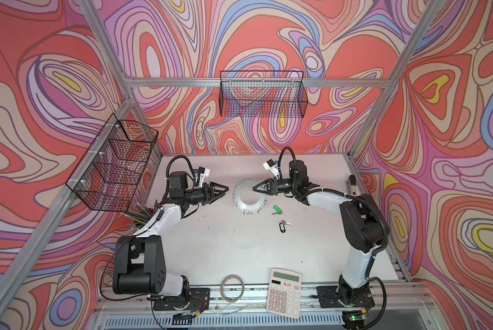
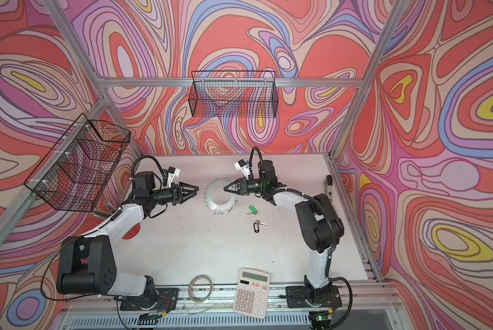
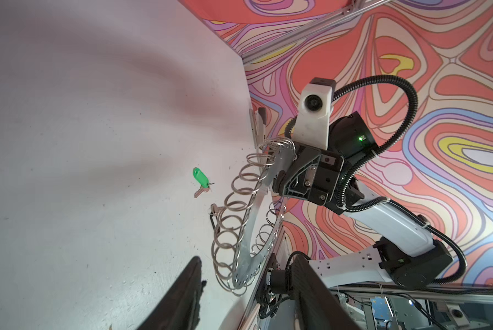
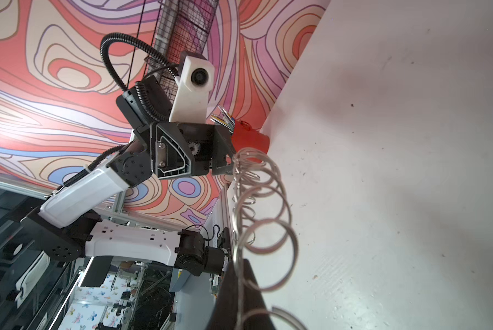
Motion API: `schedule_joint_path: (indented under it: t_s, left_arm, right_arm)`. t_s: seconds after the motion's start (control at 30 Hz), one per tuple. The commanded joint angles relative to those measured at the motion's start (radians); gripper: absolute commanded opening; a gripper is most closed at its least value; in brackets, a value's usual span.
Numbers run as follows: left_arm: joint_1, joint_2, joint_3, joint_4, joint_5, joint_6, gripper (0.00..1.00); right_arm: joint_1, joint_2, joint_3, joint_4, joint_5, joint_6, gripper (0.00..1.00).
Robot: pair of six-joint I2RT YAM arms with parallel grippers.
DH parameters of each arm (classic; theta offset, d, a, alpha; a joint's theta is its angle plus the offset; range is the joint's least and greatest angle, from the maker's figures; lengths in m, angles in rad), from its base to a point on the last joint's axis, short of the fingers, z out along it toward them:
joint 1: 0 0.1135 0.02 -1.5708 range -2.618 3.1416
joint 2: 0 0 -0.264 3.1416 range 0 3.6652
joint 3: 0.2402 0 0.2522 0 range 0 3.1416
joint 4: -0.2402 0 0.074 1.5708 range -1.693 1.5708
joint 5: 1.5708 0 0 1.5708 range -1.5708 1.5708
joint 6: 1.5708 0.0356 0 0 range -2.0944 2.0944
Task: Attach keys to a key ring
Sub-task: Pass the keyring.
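1. Grey metal, the ring sits just past the table's centre toward 12 o'clock in both top views. The right gripper comes in from the ring's 3 o'clock and is clamped on the rim there. The left gripper sits at the ring's 9 o'clock, jaws spread, grasping nothing, its tips just short of the rim. The green key lies flat near the ring's 4 o'clock. The black key lies farther out at 5 o'clock, apart from it. A calculator and a hoop sit at the table's 6 o'clock edge.
2. In a top view the ring shows small wire clips all round its rim, and the right gripper's tip overlaps the centre hole. Whether the ring touches the table I cannot tell.
3. Left wrist view: the ring is seen nearly edge-on, a grey band lined with wire loops. The right gripper pinches its far end. Two dark left fingers stand wide apart in the foreground, nothing pressed between them. The green key lies on the table beyond. The black key is mostly hidden behind the loops.
4. Right wrist view: two dark right fingers stand shut together in the foreground, with loops of the ring strung just past them. The left gripper faces them, a red cup behind it
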Motion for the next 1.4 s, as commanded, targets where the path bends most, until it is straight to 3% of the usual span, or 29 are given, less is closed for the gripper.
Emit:
schedule_joint_path:
  t_s: [0.0,0.27,0.4,0.47,0.6,0.73,0.83,0.97,1.03,1.13,1.17,1.37]
  left_arm:
    - [-0.014,-0.053,-0.029,0.034,0.068,-0.028,0.55]
    - [-0.119,-0.115,-0.024,0.041,0.05,-0.047,0.53]
    - [-0.136,-0.113,-0.027,0.078,0.037,-0.094,0.42]
    - [-0.139,-0.112,-0.042,0.15,0.035,-0.155,0.31]
    - [-0.14,-0.103,-0.047,0.253,0.026,-0.235,0.25]
    - [-0.14,-0.081,-0.024,0.171,0.022,-0.178,0.26]
    - [-0.14,-0.078,-0.009,0.104,0.0,-0.135,0.29]
    - [-0.137,-0.084,0.001,0.076,-0.012,-0.115,0.32]
    - [-0.128,-0.098,0.011,0.005,-0.027,-0.066,0.38]
    - [-0.107,-0.117,0.006,-0.019,-0.038,-0.054,0.42]
    - [-0.103,-0.118,0.005,-0.004,-0.034,-0.065,0.43]
    - [-0.092,-0.096,0.014,0.057,-0.018,-0.096,0.47]
  right_arm:
    - [0.0,-0.039,0.058,-0.009,-0.055,-0.012,0.0]
    - [0.006,-0.045,0.062,0.147,-0.023,0.122,0.0]
    - [0.009,-0.052,0.035,0.27,-0.008,0.195,0.0]
    - [0.012,-0.047,0.011,0.39,-0.003,0.288,0.0]
    - [0.016,-0.009,-0.023,0.661,-0.001,0.476,0.0]
    - [0.016,0.064,-0.021,1.044,-0.012,0.775,0.0]
    - [0.015,0.095,-0.008,1.145,-0.019,0.855,0.0]
    - [0.015,0.073,-0.01,0.972,-0.034,0.718,0.0]
    - [0.015,0.024,-0.008,0.691,-0.029,0.486,0.0]
    - [0.016,-0.061,0.084,0.007,0.04,-0.047,0.0]
    - [0.015,-0.069,0.114,-0.125,0.047,-0.142,0.0]
    - [0.008,-0.091,0.108,-0.085,0.021,-0.092,0.0]
